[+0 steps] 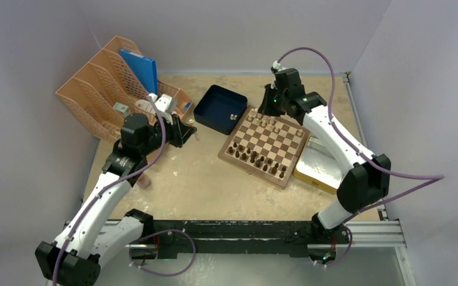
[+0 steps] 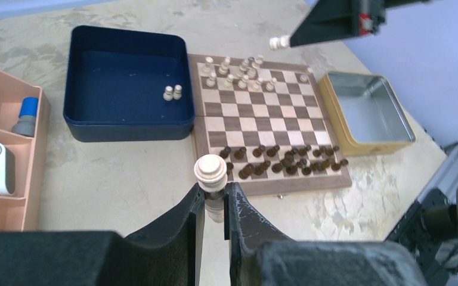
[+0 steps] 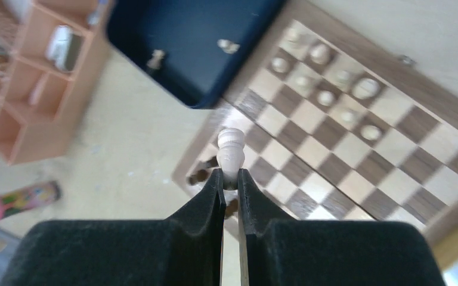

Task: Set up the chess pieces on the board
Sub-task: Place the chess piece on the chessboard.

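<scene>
board [image 1: 265, 143]: middle-right of tabletop [image 1: 197, 185], set askew.
chess pieces [image 1: 269, 123]: on the board's far rows; three more inside the tray.
opposing pieces [image 1: 256, 159]: along the board's near rows.
tray [image 1: 214, 107]: just beside the board's far-left side.
tin [image 1: 321, 170]: right of the board, by its near-right edge.
rack [image 1: 95, 89]: far-left corner.
left pincer [image 2: 213, 199]: left of the tray, one chess piece [image 2: 210, 173] between its fingers.
right pincer [image 3: 231, 182]: above the board's far-left edge, another chess piece [image 3: 231, 149] between its fingers.

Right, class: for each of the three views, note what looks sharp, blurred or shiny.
Top external: even light, a sheen on the metal tray. Left wrist: the board and the held pawn both sharp. Right wrist: the held piece clear, the board and blue tray behind it blurred.
</scene>
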Action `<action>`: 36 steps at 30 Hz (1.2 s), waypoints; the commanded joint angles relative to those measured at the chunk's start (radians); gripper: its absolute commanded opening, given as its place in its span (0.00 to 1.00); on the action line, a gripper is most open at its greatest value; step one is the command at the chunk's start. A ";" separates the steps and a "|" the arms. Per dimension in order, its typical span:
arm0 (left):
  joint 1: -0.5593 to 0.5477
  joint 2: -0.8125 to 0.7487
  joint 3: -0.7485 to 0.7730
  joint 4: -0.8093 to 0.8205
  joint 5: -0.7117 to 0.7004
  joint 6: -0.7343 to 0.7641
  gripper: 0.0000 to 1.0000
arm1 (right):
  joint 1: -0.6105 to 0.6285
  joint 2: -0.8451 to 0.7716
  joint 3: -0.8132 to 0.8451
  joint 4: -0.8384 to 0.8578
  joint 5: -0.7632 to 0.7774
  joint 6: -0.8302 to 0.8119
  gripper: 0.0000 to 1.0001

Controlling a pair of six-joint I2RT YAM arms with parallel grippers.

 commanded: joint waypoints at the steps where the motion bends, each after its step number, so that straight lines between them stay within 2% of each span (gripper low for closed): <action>1: -0.006 -0.072 -0.055 0.033 0.128 0.082 0.00 | -0.039 0.064 0.053 -0.196 0.200 -0.029 0.00; 8: -0.008 -0.097 -0.095 0.035 0.166 0.047 0.00 | -0.118 0.179 0.133 -0.336 0.335 -0.012 0.00; 16: -0.009 -0.125 -0.112 0.031 0.135 0.032 0.00 | -0.204 0.317 0.158 -0.388 0.367 -0.052 0.00; 26: -0.017 -0.126 -0.119 0.018 0.132 0.043 0.00 | -0.291 0.357 0.156 -0.329 0.248 -0.129 0.00; 36: -0.017 -0.123 -0.118 0.015 0.136 0.044 0.00 | -0.305 0.361 0.158 -0.323 0.175 -0.141 0.00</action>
